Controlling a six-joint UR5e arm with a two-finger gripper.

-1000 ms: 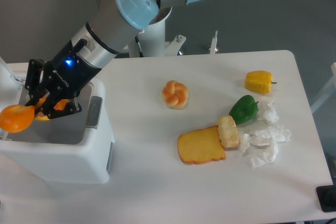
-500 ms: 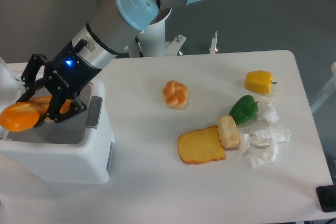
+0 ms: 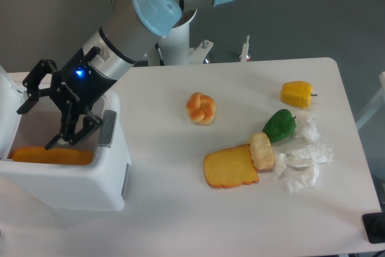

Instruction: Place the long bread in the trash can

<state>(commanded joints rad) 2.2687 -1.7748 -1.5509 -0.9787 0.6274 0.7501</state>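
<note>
Camera: one long bread [image 3: 53, 156] in one trash can [image 3: 90, 188]

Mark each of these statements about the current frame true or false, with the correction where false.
1. The long bread lies inside the trash can. True.
2. The gripper is shut on the long bread. False: it is open, above the bread, holding nothing.
3. The knotted bun sits on the table, apart from the toast slice. True.
4. The green pepper is inside the trash can. False: it lies on the table near the crumpled paper.
5. The yellow pepper touches the toast slice. False: it lies apart, near the table's far right.
</note>
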